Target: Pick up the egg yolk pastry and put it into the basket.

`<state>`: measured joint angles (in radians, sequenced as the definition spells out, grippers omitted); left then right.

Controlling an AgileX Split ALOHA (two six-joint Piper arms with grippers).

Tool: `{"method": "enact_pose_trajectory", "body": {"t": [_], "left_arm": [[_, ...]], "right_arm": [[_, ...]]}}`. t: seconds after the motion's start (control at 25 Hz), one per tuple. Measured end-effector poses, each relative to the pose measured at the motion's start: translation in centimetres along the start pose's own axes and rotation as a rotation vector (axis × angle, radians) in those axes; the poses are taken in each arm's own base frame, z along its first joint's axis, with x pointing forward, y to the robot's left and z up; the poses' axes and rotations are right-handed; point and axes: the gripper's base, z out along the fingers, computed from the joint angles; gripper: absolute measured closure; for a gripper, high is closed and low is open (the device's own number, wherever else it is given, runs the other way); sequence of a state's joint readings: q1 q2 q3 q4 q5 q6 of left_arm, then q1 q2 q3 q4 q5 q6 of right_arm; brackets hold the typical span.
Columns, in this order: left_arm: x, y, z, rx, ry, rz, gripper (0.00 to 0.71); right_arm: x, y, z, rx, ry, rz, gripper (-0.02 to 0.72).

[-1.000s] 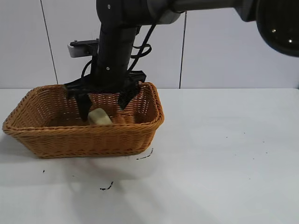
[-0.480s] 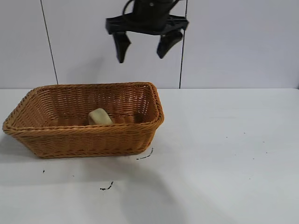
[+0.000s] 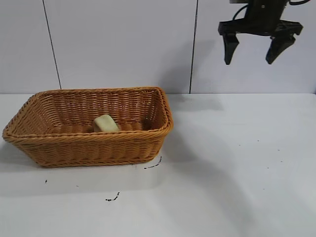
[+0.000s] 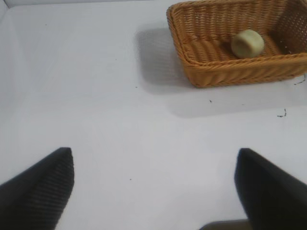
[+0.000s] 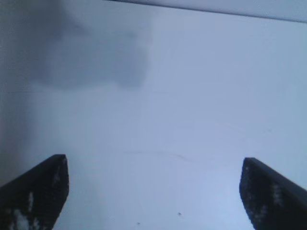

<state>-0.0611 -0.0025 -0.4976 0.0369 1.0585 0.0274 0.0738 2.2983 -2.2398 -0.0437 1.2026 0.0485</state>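
The egg yolk pastry (image 3: 105, 123), a pale yellowish puck, lies inside the basket (image 3: 166, 114), an orange-brown wicker one on the left of the white table. My right gripper (image 3: 249, 61) is open and empty, high in the air at the upper right, well away from the basket. Its wrist view shows its open fingers (image 5: 153, 159) over bare table. My left gripper (image 4: 153, 152) is open and empty and out of the exterior view. Its wrist view shows the basket (image 4: 192, 64) far off with the pastry (image 4: 247, 43) in it.
A white wall with vertical seams stands behind the table. Small dark specks (image 3: 112, 198) lie on the tabletop in front of the basket. The right gripper's shadow falls on the table right of the basket.
The right gripper was down in the basket at the pastry. It has lifted out open and swung up and to the right. The pastry stays in the basket.
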Motion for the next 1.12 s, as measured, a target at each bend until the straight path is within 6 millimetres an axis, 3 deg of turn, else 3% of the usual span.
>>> {"method": "enact_pose_trajectory", "body": {"t": [0.16,0.32,0.52,0.8,1.12], "left_arm": [[0.0,0.0,0.0,0.0,0.0,0.0,0.017],[0.0,0.0,0.0,0.0,0.0,0.0,0.017],[0.0,0.0,0.0,0.0,0.0,0.0,0.017],[0.0,0.0,0.0,0.0,0.0,0.0,0.017],[0.0,0.0,0.0,0.0,0.0,0.0,0.017]], "right_arm": [[0.0,-2.3,0.0,0.009,0.004,0.051,0.008],[0.6,-2.5,-0.6,-0.005,0.019,0.068,0.008],[3.1,-2.4,-4.1,-0.018,0.052,0.065,0.008],[10.3,-2.4,-10.1,-0.018,0.115,0.058,0.008],[21.6,-2.3,-16.5,-0.023,0.105,0.059,0.008]]}}
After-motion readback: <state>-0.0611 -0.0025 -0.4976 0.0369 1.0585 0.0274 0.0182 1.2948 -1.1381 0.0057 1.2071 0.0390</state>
